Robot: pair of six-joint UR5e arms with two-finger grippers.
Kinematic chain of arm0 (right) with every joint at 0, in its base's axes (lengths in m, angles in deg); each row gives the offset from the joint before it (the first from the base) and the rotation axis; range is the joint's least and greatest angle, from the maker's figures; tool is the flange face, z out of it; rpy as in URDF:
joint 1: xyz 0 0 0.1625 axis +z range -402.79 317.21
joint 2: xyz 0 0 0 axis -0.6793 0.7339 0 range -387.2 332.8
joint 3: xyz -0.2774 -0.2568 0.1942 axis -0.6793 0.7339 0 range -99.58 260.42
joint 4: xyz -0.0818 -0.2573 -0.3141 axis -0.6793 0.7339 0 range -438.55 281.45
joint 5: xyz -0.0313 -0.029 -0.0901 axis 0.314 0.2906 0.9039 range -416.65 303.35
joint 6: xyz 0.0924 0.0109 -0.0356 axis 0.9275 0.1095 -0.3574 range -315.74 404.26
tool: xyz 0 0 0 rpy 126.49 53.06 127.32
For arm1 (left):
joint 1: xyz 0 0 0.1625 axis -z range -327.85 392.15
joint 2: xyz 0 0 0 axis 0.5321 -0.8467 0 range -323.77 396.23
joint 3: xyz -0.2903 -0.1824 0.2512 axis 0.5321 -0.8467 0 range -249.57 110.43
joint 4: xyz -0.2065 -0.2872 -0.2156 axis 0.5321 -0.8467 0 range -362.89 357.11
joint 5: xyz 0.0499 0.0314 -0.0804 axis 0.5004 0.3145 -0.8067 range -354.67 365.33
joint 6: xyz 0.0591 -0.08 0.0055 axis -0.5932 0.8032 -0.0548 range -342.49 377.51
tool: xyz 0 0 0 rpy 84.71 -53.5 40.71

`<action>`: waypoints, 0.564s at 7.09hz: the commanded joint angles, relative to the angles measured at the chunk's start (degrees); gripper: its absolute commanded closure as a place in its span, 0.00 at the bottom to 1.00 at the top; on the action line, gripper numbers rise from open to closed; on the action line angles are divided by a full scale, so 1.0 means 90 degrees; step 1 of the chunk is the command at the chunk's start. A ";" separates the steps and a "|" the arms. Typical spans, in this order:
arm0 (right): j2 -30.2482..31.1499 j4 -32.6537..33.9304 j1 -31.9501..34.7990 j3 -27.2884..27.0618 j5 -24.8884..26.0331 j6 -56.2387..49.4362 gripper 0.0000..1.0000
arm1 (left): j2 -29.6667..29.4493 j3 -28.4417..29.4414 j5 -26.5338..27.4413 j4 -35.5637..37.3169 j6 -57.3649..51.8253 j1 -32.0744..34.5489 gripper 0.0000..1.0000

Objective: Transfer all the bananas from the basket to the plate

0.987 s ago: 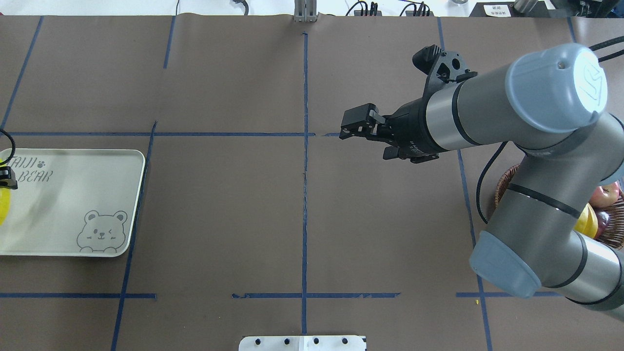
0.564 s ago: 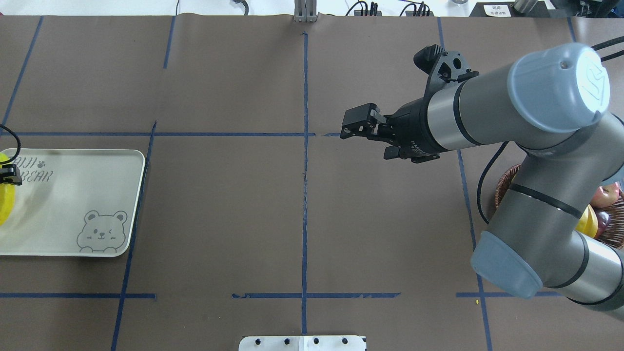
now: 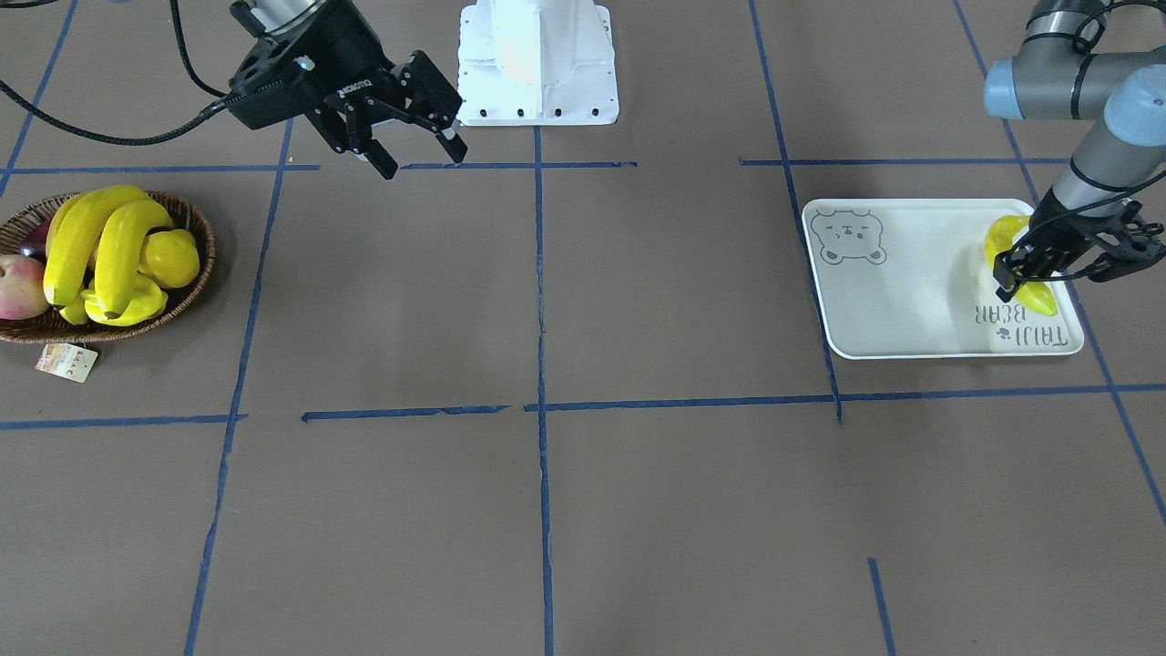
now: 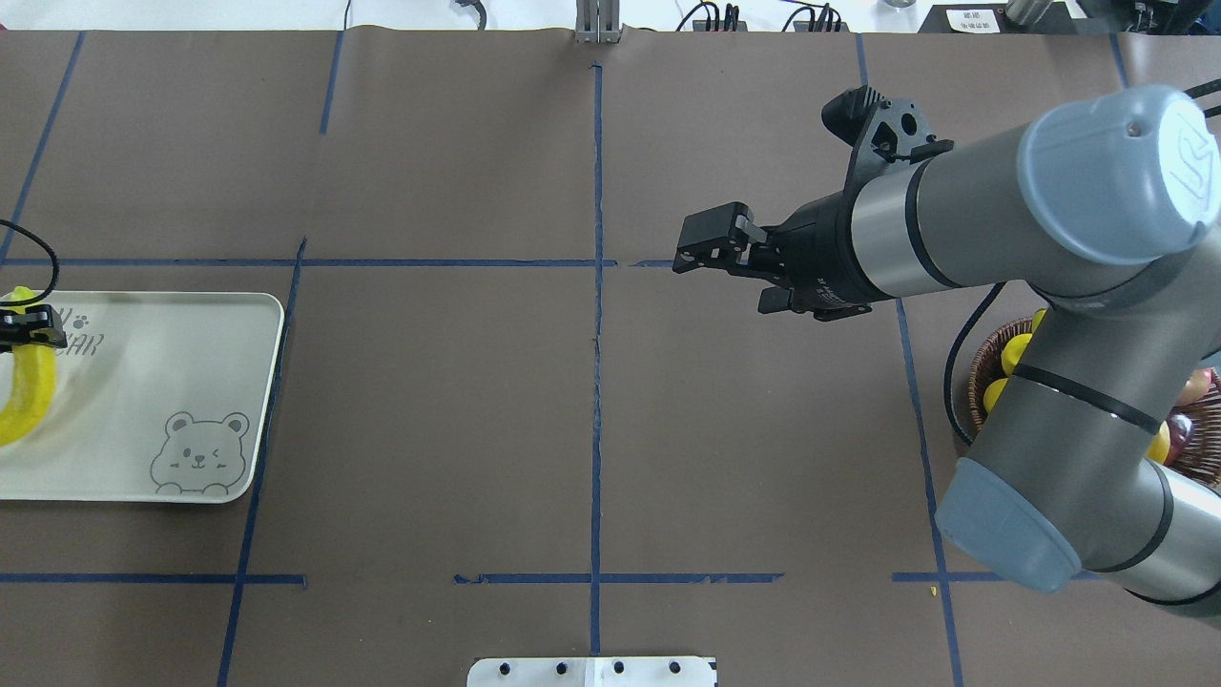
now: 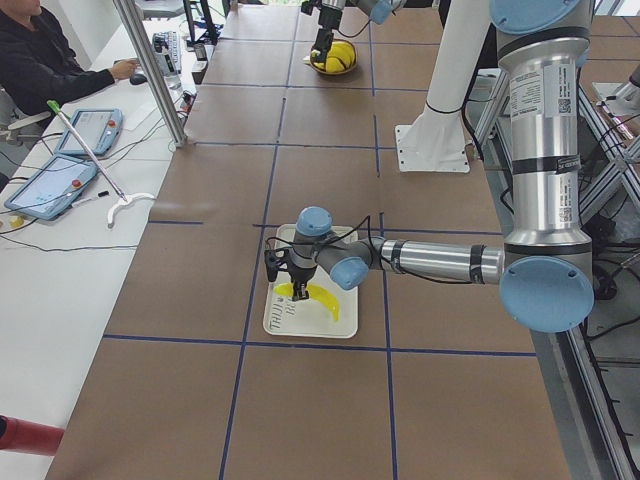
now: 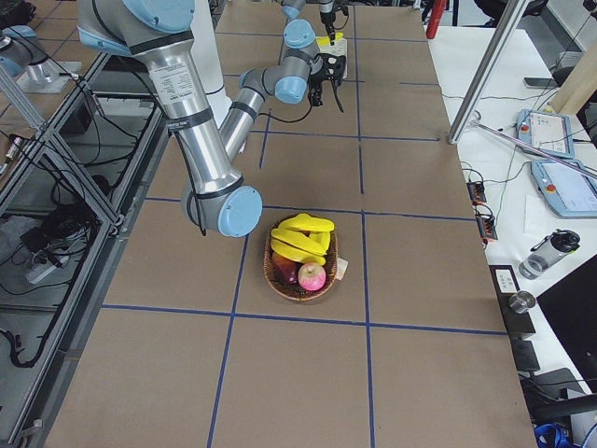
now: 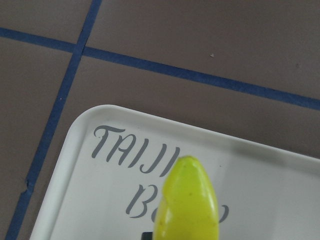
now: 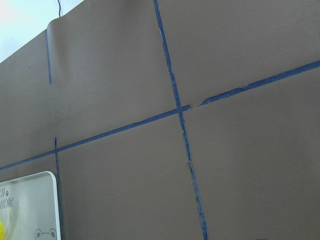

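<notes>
The middle of the counter (image 3: 638, 301) lies bare: broad brown paper crossed by blue tape lines, so I have free room between the two ends. The plate (image 3: 893, 301) sits at my left end, cut off by the overhead view's left edge. The basket (image 3: 187, 301) sits at the far right end, where the right arm's elbow hides most of it from overhead.

The left pincer (image 3: 1048, 273) hangs over the plate's lettered end, clamped on one banana (image 4: 24, 396). Its lower curve is on or just above the white surface; I cannot tell which. The right pincer (image 3: 424, 160) hovers above bare counter near the centre line, jaws wide apart, holding nothing. The remaining bananas (image 3: 96, 241) are piled in the basket with other fruit.

Against a second ago, the held banana has swung in from the overhead view's left edge and now shows most of its curve over the plate. The right arm has drifted slightly toward the basket side, uncovering some of the fruit there and hiding some.
</notes>
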 commanded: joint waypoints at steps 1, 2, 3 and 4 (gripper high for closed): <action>0.0097 0.0000 0.0005 -0.0041 0.0000 0.0000 0.00 | -0.0012 -0.0002 -0.0011 -0.0016 -0.0026 0.0017 0.01; 0.0194 0.0000 0.0092 -0.0080 -0.0039 0.0000 0.00 | 0.0008 -0.0137 -0.0079 -0.0016 -0.0104 0.0036 0.01; 0.0389 0.0010 0.0306 -0.0109 -0.0223 -0.0029 0.00 | 0.0027 -0.0409 -0.0438 0.0051 -0.0114 0.0114 0.01; 0.0874 0.0010 0.0462 -0.0274 -0.0418 -0.0474 0.00 | 0.0018 -0.0722 -0.0751 0.0168 -0.0114 0.0627 0.01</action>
